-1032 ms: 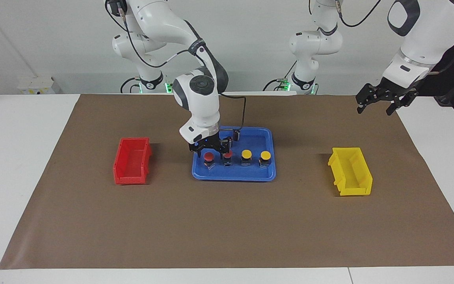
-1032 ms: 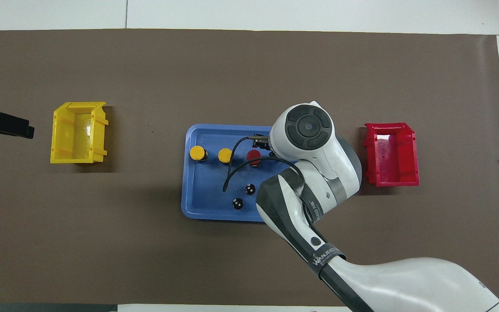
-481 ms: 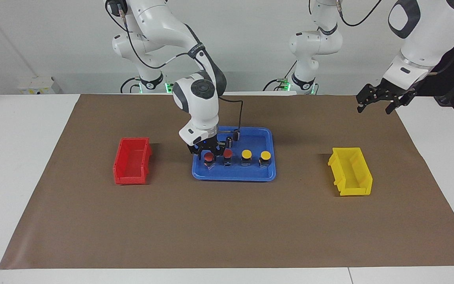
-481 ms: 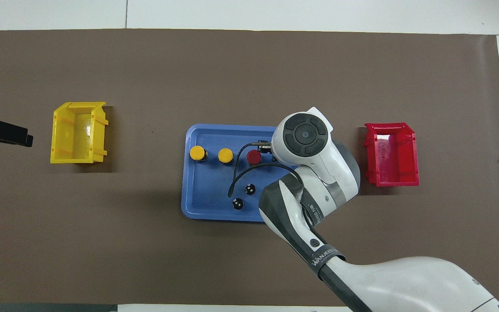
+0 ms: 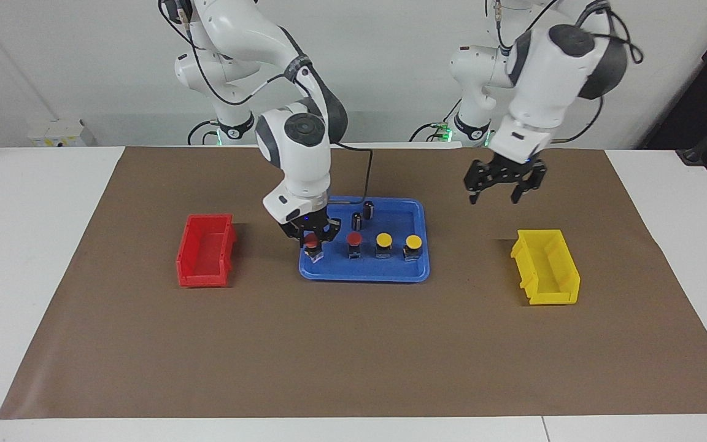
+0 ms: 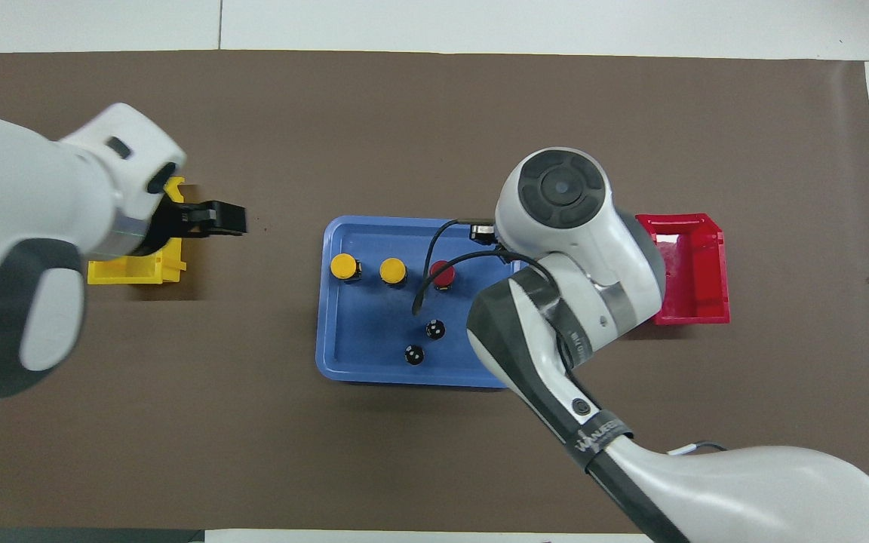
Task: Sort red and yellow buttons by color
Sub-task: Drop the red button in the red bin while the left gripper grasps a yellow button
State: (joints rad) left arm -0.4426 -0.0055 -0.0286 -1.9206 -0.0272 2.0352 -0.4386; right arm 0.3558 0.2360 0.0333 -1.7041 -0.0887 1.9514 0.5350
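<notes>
Facing view. I see the right tool [image 5: 312, 236] low over the blue tray [image 5: 390, 274], at the tray's end toward the right arm, its fingers clamped on a red button [image 5: 312, 244]. That button appears lifted a little off the tray floor, its base hanging below the fingers. The second red button [image 5: 354, 240] stands on the tray just beside it, then the two yellow buttons [image 5: 383, 240] [image 5: 413, 242] in the same row toward the left arm's end. Two dark cylinders [image 5: 363, 216] stand on the tray nearer to the robots. The left tool [image 5: 504, 188] hangs in the air over bare brown mat between tray and yellow bin [image 5: 547, 270], fingers apart, holding nothing. The red bin [image 5: 205, 250] sits on the bench toward the right arm's end, well apart from the tray.

Overhead view. The right arm's wrist hides its tool and the held button. I note one red cap [image 6: 443, 273] and two yellow caps [image 6: 392, 271] [image 6: 344, 265] showing on the tray. The left tool [image 6: 212, 219] shows just beside the yellow bin [image 6: 133, 270].
</notes>
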